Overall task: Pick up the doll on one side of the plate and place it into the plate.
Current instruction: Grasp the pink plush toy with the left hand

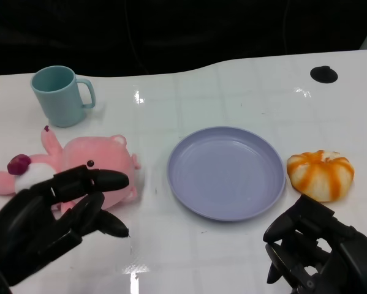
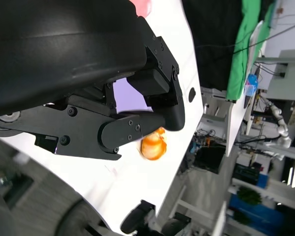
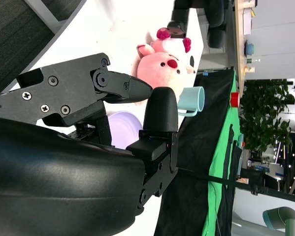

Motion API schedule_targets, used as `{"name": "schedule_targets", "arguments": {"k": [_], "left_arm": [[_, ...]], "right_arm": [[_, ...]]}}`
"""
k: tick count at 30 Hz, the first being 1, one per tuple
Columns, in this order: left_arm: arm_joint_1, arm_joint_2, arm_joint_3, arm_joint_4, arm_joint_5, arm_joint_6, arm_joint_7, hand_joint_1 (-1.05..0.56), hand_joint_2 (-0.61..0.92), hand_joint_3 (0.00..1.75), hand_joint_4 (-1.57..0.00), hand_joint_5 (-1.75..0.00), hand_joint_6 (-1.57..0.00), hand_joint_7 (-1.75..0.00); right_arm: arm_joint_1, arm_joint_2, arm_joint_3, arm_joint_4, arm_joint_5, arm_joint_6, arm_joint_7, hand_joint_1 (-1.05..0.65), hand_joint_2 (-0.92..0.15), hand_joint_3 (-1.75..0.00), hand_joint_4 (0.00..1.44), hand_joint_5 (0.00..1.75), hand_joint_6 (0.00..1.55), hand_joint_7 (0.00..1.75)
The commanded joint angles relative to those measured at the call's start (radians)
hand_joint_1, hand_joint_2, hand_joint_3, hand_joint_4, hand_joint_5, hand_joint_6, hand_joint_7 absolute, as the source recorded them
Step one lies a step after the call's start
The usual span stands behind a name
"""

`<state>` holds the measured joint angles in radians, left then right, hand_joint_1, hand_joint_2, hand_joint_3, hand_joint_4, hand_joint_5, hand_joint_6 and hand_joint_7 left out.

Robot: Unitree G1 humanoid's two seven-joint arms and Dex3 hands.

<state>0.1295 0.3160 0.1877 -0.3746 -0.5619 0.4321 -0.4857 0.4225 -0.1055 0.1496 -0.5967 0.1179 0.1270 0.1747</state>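
A pink plush doll (image 1: pixel 79 162) lies on the white table to the left of a lavender plate (image 1: pixel 226 171); the right wrist view also shows the doll (image 3: pixel 164 61) beyond the plate (image 3: pixel 118 130). My left hand (image 1: pixel 51 220) hovers just in front of the doll, fingers spread, overlapping its lower edge and holding nothing. My right hand (image 1: pixel 321 251) sits at the lower right, in front of the plate, fingers partly curled and apart, with nothing in it. The plate holds nothing.
A teal mug (image 1: pixel 60 95) stands at the back left. An orange and white pumpkin-shaped toy (image 1: pixel 321 173) lies right of the plate, just beyond my right hand. A black round spot (image 1: pixel 324 74) marks the table's far right. The table's far edge runs behind.
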Motion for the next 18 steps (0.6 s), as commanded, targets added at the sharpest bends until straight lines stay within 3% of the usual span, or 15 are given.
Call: {"name": "schedule_targets", "arguments": {"k": [1,6,12,18], "left_arm": [[-0.017,0.057,-0.011,0.005,0.101,-0.131,-0.046,-0.50,0.92,0.11,-0.40,-0.94,-0.52,-0.27],[-0.039,0.130,-0.019,0.027,0.296,-0.304,-0.038,-0.59,0.92,0.09,-0.30,-0.83,-0.45,-0.16],[-0.072,0.230,-0.008,0.016,0.527,-0.376,0.011,-0.59,0.92,0.03,-0.19,-0.66,-0.37,-0.05],[-0.112,0.279,-0.024,0.013,0.723,-0.385,0.080,-0.60,0.89,0.00,-0.15,-0.58,-0.35,-0.02]], "right_arm": [[-0.006,-0.002,-0.011,0.013,0.003,-0.010,-0.001,-0.36,-0.92,-0.52,0.60,1.70,0.50,1.56],[-0.010,-0.003,-0.011,0.023,0.001,-0.019,0.001,-0.36,-0.92,-0.52,0.60,1.70,0.50,1.56],[-0.009,-0.006,-0.017,0.026,0.009,-0.022,0.006,-0.37,-0.92,-0.51,0.60,1.70,0.50,1.56],[-0.005,-0.009,-0.021,0.025,0.011,-0.025,0.013,-0.37,-0.92,-0.52,0.60,1.69,0.50,1.55]]}}
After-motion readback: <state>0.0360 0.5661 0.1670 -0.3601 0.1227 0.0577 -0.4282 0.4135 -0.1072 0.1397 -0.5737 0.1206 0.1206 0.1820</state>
